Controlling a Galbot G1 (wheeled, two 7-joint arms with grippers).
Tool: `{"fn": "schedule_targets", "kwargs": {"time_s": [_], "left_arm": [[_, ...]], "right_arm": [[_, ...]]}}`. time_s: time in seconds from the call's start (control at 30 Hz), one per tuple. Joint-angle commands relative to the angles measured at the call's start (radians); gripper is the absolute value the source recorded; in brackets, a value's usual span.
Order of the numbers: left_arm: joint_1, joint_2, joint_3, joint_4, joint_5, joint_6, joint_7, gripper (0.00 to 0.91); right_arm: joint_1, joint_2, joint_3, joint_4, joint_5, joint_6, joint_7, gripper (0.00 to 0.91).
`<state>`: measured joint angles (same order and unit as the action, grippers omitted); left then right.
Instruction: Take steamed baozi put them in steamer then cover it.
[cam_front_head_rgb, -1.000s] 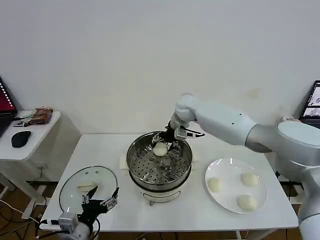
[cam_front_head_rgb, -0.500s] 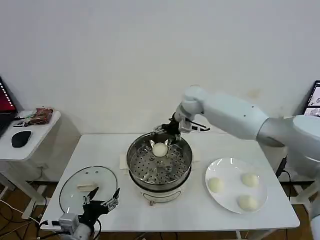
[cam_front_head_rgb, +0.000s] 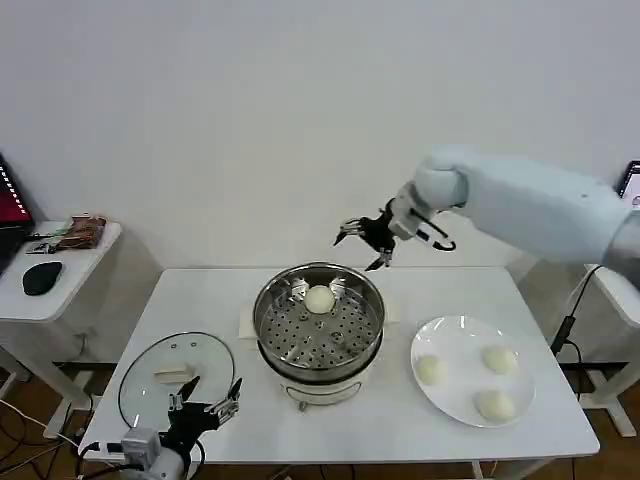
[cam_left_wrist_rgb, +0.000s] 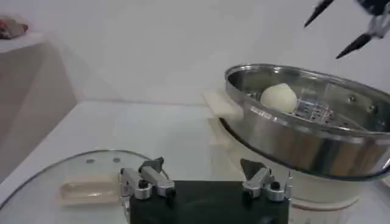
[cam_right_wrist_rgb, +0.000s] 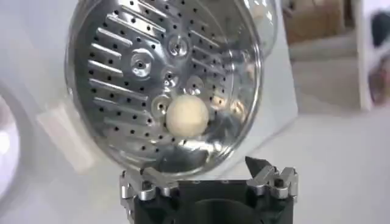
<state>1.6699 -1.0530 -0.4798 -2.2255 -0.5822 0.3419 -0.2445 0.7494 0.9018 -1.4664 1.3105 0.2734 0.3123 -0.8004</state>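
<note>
Hovering my right gripper (cam_front_head_rgb: 368, 240) empty and spread above the steamer's (cam_front_head_rgb: 318, 322) far rim, I see one baozi (cam_front_head_rgb: 319, 299) inside, three on the plate (cam_front_head_rgb: 468, 335) (right edge), left gripper (cam_front_head_rgb: 203, 405) splayed by the cover (cam_front_head_rgb: 150, 372).

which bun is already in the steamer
The lone bun on the holed tray at the far side of the steamer. The other three still lie on the white plate to its right.

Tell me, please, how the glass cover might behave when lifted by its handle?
The cover is clear glass, so probably fragile and fairly heavy. Its white bar handle looks smooth, so possibly slippery; gripped off-centre, it may tilt.
</note>
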Motion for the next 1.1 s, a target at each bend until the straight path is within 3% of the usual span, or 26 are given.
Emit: {"fn": "schedule_targets", "kwargs": {"time_s": [0.03, 0.13, 0.23, 0.63, 1.1], "left_arm": [[0.002, 0.001, -0.001, -0.003, -0.001, -0.001, 0.000, 0.907], [0.002, 0.003, 0.000, -0.007, -0.001, -0.001, 0.001, 0.907], [0.000, 0.000, 0.003, -0.009, 0.001, -0.001, 0.001, 0.907], [0.006, 0.000, -0.006, -0.028, 0.001, 0.000, -0.001, 0.907], [0.006, -0.003, -0.015, -0.024, 0.004, 0.001, 0.000, 0.907]], "right_arm": [[0.119, -0.167, -0.167, 0.147, 0.268, -0.298, -0.004, 0.907], [0.082, -0.212, -0.129, 0.170, 0.306, -0.417, -0.029, 0.907], [0.061, -0.241, -0.121, 0.188, 0.310, -0.483, -0.073, 0.907], [-0.099, -0.270, -0.062, 0.136, 0.263, -0.541, -0.172, 0.907], [-0.305, -0.269, 0.050, 0.082, 0.133, -0.499, -0.187, 0.907]]}}
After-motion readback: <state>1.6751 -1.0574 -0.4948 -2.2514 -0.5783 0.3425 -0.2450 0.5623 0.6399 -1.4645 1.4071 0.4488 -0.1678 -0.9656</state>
